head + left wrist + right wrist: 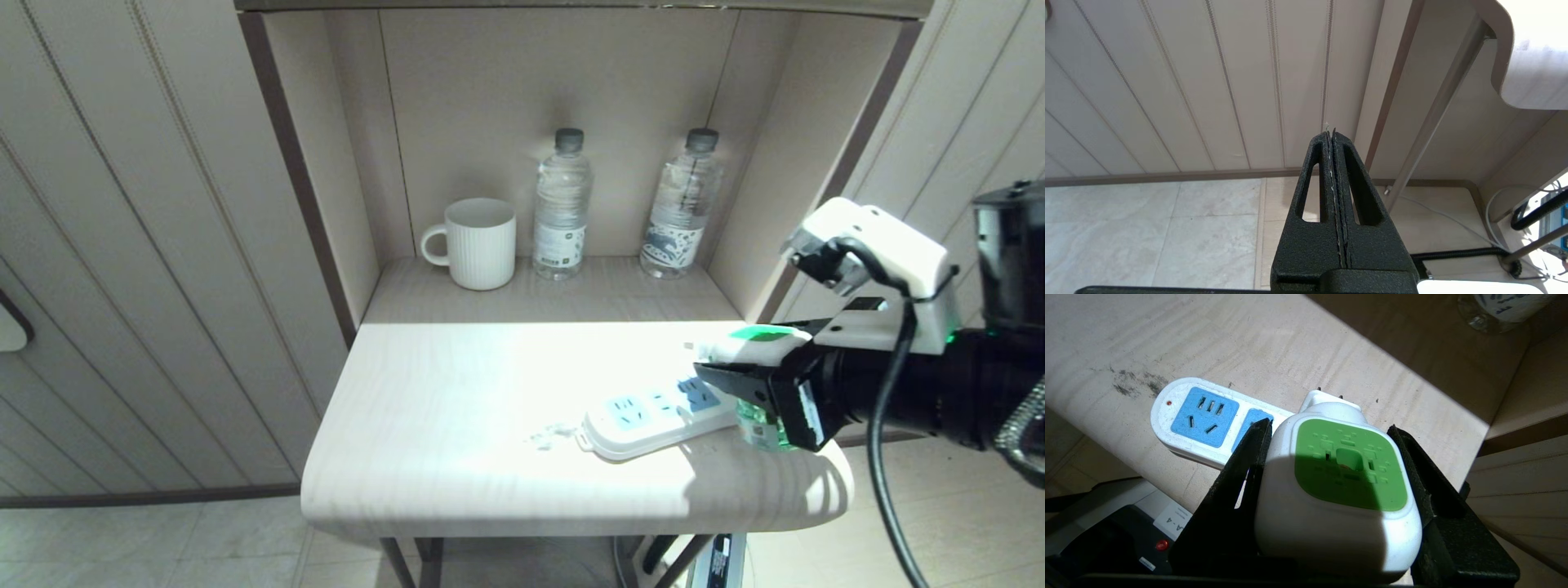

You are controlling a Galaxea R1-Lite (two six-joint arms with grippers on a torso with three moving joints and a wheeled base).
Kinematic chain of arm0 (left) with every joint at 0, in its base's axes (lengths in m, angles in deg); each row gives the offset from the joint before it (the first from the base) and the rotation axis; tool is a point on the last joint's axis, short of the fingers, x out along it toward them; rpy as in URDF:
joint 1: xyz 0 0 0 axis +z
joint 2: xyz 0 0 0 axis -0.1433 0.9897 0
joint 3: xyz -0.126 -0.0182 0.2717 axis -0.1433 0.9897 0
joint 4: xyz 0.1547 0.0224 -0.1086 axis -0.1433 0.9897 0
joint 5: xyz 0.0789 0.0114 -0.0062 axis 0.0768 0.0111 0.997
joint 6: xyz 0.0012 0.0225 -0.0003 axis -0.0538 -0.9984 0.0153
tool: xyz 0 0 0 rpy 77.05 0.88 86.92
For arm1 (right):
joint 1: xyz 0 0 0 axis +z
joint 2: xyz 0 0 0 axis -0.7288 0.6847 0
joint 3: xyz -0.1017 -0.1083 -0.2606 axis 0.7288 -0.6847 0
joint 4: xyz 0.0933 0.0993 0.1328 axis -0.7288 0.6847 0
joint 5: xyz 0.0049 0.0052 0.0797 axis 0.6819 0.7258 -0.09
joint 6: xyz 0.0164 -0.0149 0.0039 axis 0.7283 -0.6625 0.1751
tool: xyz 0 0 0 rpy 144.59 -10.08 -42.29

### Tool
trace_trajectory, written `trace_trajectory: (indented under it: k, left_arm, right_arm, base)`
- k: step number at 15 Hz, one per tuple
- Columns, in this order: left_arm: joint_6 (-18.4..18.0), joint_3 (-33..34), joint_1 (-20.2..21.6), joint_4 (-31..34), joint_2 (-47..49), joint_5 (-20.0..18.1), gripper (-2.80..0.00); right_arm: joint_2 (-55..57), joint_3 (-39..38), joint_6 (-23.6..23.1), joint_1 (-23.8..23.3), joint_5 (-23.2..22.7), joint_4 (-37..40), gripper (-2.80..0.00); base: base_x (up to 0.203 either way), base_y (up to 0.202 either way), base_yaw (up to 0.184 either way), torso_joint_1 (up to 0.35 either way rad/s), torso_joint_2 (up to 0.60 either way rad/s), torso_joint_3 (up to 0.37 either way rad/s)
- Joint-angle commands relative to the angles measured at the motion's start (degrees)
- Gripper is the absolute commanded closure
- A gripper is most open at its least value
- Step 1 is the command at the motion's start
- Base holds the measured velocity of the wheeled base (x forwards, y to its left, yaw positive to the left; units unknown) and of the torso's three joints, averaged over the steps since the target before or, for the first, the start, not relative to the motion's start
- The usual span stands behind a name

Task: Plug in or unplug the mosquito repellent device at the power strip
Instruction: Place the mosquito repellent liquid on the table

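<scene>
Your right gripper is pinching the device just above the strip, left fingers pressed together and parked, so I'd line the prongs square over a socket before pushing down.

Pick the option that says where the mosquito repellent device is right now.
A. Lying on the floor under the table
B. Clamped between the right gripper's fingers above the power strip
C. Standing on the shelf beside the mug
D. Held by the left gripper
B: the right gripper has its fingers on both sides of the mosquito repellent device, over the power strip.
</scene>
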Motion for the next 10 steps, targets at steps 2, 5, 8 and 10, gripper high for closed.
trace_trajectory:
  k: [2, 5, 8, 10]
  left_arm:
    - [0.01, 0.01, 0.06, 0.03, 0.01, 0.00, 0.00]
    - [0.01, 0.01, -0.02, 0.03, 0.01, 0.00, 0.00]
    - [0.01, 0.01, -0.01, 0.03, 0.07, 0.00, 0.00]
    - [0.01, 0.01, 0.00, 0.03, 0.01, 0.00, 0.00]
  right_arm:
    - [-11.14, -3.69, 0.20, -1.73, 0.82, 0.86, 0.00]
    - [-18.37, -12.63, 1.04, -6.09, 2.94, 0.40, 0.00]
    - [-19.27, -25.56, 3.01, -10.35, 4.33, -18.60, 0.00]
    - [-17.39, -30.66, 4.62, -11.62, 5.53, -29.38, 0.00]
  base:
    - [0.000, 0.000, 0.000, -0.006, 0.02, 0.011]
    - [0.000, 0.000, 0.000, 0.000, 0.00, 0.000]
    - [0.000, 0.000, 0.000, 0.000, 0.00, 0.000]
    - [0.000, 0.000, 0.000, 0.000, 0.00, 0.000]
